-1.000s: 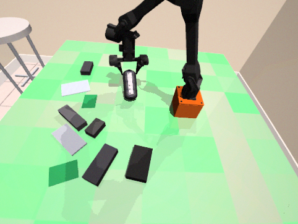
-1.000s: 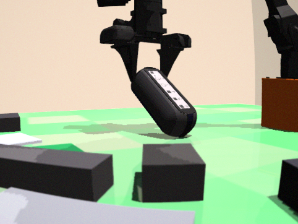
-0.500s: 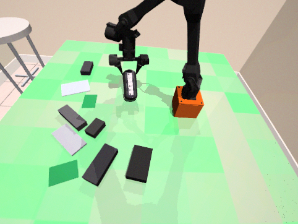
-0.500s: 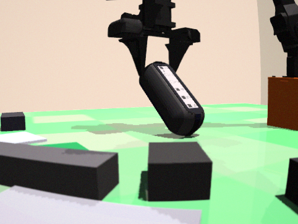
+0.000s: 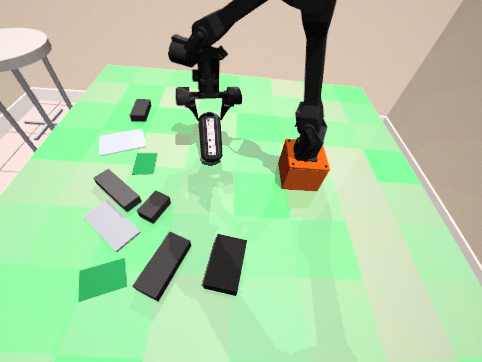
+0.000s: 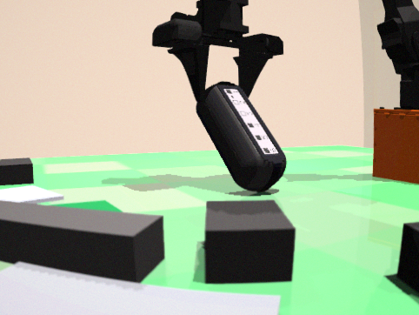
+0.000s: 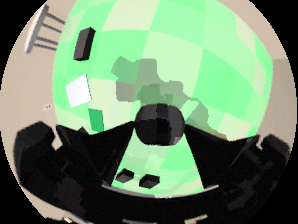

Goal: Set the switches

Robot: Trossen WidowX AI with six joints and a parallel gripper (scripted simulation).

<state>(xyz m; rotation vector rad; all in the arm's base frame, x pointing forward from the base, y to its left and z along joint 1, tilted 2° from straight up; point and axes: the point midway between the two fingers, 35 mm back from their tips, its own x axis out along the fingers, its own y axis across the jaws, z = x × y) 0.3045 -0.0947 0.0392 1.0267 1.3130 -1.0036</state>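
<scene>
The dark controller unit [image 5: 204, 150] [image 6: 226, 135] [image 7: 160, 134] is tilted steeply, its lower end at or just above the bench; I cannot tell if it touches. My gripper [image 5: 210, 118] [image 6: 223, 97] [image 7: 160, 123] is shut on its raised end, one finger on each side. The white label [image 5: 210, 136] [image 6: 250, 122] faces the top and exterior views. In the exterior view its squares, from raised end to lower end, look filled, empty, empty, filled, filled, filled. Its printed numbers are too small to read. The rocker switches are hidden.
An orange box [image 5: 303, 175] [image 6: 395, 144] under the arm's base is right of the unit. Several dark blocks [image 5: 162, 265] [image 6: 249, 244] lie left and in front, with pale plates [image 5: 112, 225] [image 7: 79, 91] and green plates [image 5: 102, 280] [image 7: 96, 120]. A stool [image 5: 22, 47] stands beyond the left edge.
</scene>
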